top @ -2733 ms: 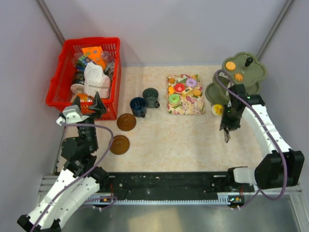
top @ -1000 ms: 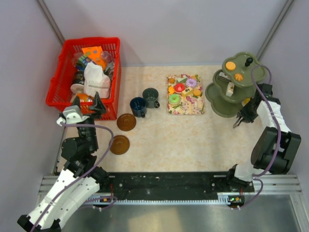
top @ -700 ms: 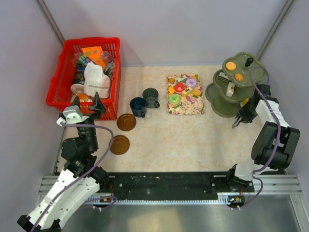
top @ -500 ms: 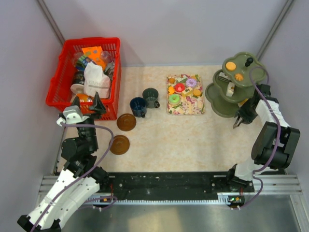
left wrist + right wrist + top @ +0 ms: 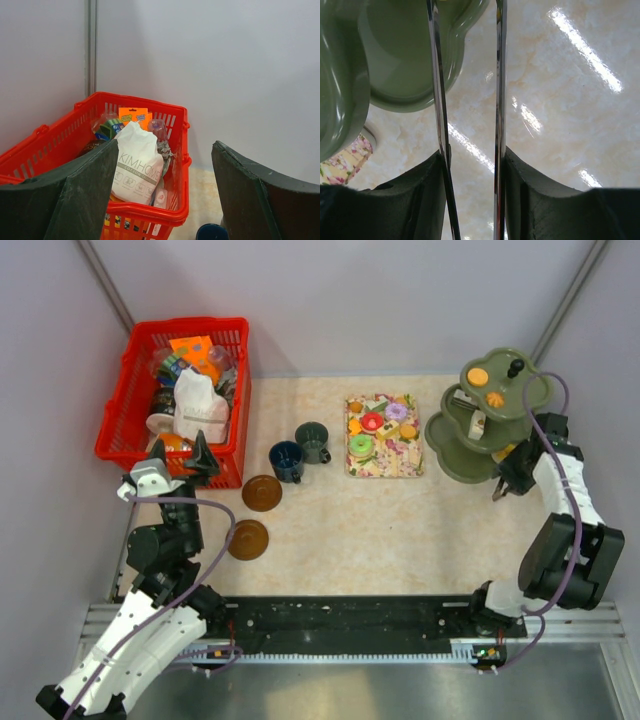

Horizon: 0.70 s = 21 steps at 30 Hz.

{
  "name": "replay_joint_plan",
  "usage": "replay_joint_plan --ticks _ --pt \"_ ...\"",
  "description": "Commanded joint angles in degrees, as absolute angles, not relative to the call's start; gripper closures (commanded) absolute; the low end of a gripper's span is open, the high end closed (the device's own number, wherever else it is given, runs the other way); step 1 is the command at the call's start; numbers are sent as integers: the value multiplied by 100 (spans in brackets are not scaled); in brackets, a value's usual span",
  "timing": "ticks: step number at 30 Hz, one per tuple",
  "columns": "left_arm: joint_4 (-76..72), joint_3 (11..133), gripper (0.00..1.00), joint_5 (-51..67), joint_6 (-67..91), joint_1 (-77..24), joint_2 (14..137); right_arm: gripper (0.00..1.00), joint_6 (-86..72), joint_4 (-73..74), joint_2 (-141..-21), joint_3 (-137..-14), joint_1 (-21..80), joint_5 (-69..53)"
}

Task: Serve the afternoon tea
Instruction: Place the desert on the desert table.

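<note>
The right jaws are pinching the thin metal tongs (image 5: 436,100), one pad pressing on each blade. The blades are standing apart with nothing visible between them, though their tips are running out of the wrist view. Just beyond, the tongs are reaching alongside the lowest tier of the olive-green three-tier stand (image 5: 447,445), which is sitting in the far right corner of the surface with two orange pastries (image 5: 478,375) on its top tier. This is looking like a pastry delivery to that tier, so the blades should be rising clear of the scalloped rim before the right arm (image 5: 560,490) is swinging away, lest they hook the stand and tip it. The other pastries are lying on the floral tray (image 5: 384,471) by the middle of the far edge, with the navy mug (image 5: 286,461) and dark-green mug (image 5: 312,441) just left of it and two brown saucers (image 5: 262,492) toward the near left. The left jaws are spread wide and empty beside the red basket (image 5: 115,410) in the far left corner.
</note>
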State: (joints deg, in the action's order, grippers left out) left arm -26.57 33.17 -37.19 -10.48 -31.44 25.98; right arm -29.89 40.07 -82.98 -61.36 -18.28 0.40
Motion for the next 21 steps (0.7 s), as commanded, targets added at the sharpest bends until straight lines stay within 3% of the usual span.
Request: replay_joint_plan --ticks 1,21 --pt "-2883 3314 20 -3753 -1090 -3164 2566 58 -3120 4262 -7884 -6144 -1881 272" --pt "-2848 3322 20 -3709 -1028 -3164 2558 58 -2909 5326 -6285 -5511 -1846 -676"
